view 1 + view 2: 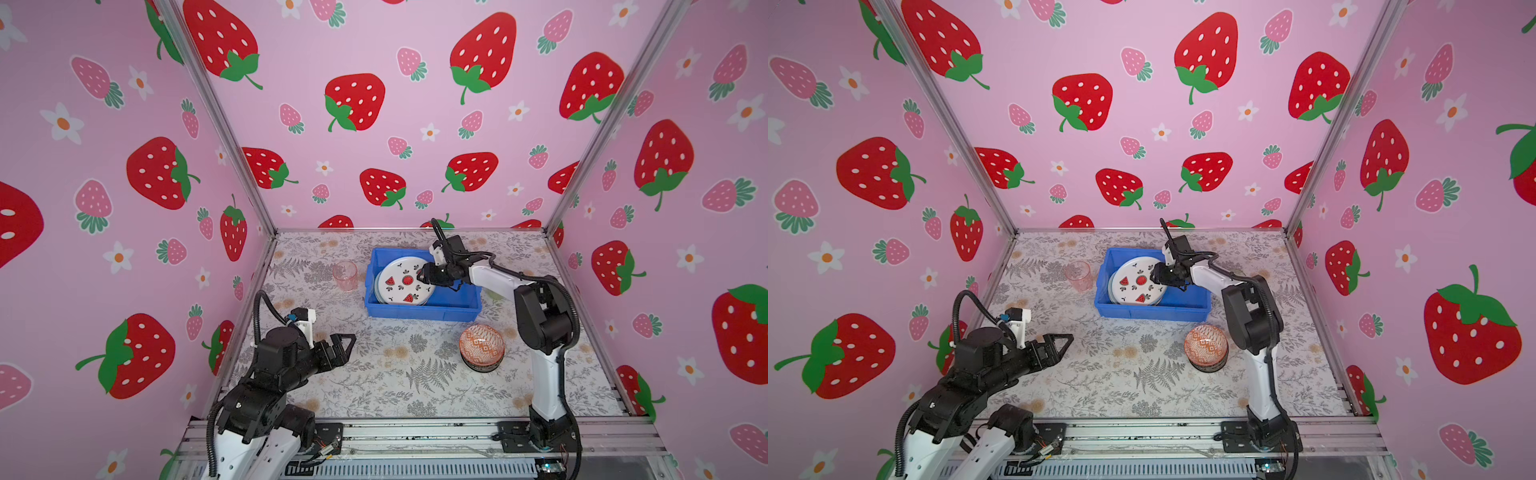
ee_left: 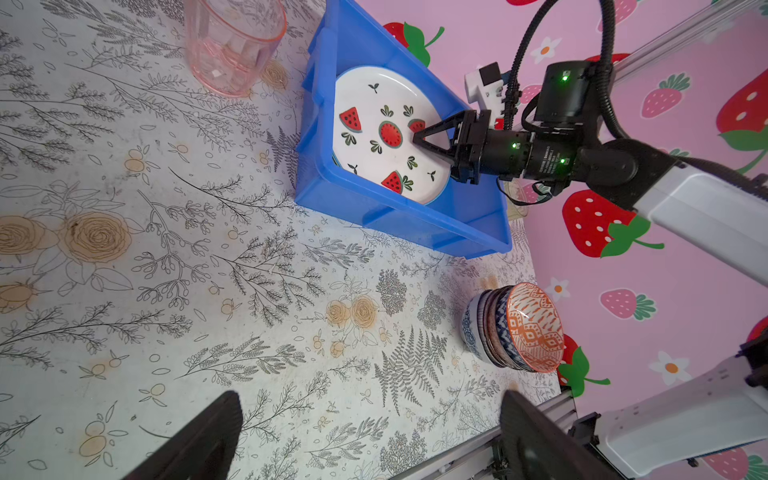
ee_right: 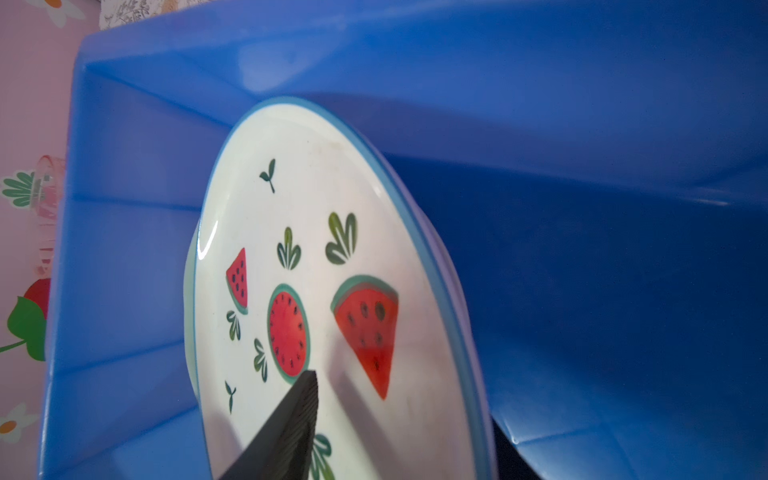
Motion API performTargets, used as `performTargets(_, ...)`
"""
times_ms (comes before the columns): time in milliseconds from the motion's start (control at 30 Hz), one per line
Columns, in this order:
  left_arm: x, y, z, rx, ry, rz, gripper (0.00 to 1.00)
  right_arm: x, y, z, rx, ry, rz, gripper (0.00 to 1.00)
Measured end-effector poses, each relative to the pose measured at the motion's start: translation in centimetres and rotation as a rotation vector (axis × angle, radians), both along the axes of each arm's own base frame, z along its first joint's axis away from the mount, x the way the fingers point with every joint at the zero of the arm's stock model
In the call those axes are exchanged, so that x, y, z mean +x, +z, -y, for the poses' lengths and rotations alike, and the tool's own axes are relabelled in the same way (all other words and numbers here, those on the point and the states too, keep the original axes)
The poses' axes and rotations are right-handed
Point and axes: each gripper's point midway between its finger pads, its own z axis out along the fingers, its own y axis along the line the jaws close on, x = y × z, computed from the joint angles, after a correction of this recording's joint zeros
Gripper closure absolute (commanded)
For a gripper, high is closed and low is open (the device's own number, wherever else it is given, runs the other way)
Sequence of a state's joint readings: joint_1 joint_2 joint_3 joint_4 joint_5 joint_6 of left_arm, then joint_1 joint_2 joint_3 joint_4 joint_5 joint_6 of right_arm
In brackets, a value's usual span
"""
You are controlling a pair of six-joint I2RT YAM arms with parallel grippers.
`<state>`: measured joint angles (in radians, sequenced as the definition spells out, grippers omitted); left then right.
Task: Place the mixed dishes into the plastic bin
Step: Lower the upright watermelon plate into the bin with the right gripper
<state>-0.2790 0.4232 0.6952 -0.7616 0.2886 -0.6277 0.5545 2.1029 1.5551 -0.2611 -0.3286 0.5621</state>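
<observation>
Presently the right end effector [image 1: 419,276] clamps the rim of the watermelon plate [image 1: 397,286], one finger [image 3: 291,428] above and one beneath, holding it tilted over the plates [image 1: 376,291] already lying in the plastic bin [image 1: 419,313] directly below. The placing step looks nearly done; next calls for lowering the plate flat, then letting go. The left end effector [image 1: 344,343] gapes empty, the bowl stack [image 1: 482,347] and pink tumbler [image 1: 345,276] well apart from it on the tabletop [image 1: 395,374]. No writing is legible.
</observation>
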Motion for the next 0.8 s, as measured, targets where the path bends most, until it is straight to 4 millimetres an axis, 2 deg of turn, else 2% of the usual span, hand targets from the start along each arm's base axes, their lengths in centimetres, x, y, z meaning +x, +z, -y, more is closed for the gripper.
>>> performTargets(600, 0.0, 0.1, 0.0, -0.004, -0.002, 0.005, 0.01, 0.5, 0.0, 0.6, -0.053, -0.024, 0.043, 0.49)
performTargets(633, 0.0, 0.1, 0.1, -0.004, -0.003, 0.003, 0.01, 0.6, 0.0, 0.7, -0.060, -0.030, 0.047, 0.45)
performTargets(800, 0.2, 0.0, 0.2, -0.004, -0.008, -0.005, 0.01, 0.4, -0.8, 1.4, -0.087, -0.045, 0.038, 0.43)
